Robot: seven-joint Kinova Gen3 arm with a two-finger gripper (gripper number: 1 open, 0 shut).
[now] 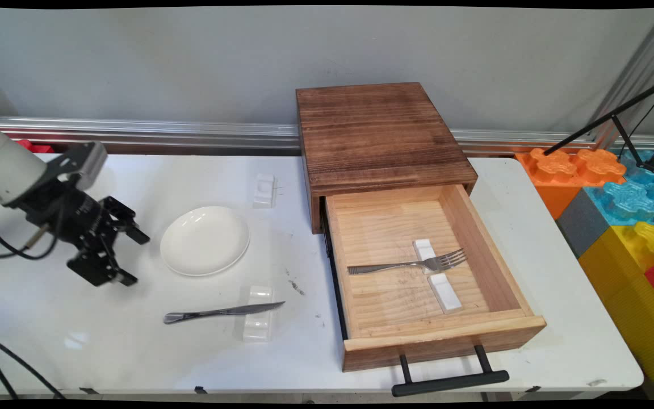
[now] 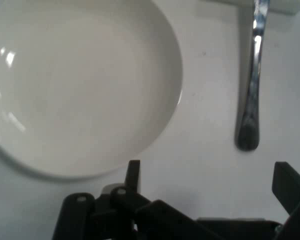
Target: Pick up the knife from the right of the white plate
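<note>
Black two-finger gripper (image 1: 131, 257), fingers apart and holding nothing, poised above the white table (image 1: 32, 318) near its left edge — just left of a white plate (image 1: 205, 240). In the hand view the plate (image 2: 80, 85) fills the upper left, with the handle end of a knife (image 2: 249, 125) at right; both lie beyond the fingertips (image 2: 134, 172).

The knife (image 1: 222, 311) lies toward the table's front edge, its blade propped on a small white rest (image 1: 259, 312). A second white rest (image 1: 264, 190) sits nearer the back edge, beyond the plate.

Wooden drawer box (image 1: 378, 136) at the back edge, right of centre; its drawer (image 1: 440, 335) is pulled open toward the front edge — black handle (image 1: 450, 382) overhanging. Inside, a fork (image 1: 409, 263) lies across a white rest (image 1: 437, 275).
</note>
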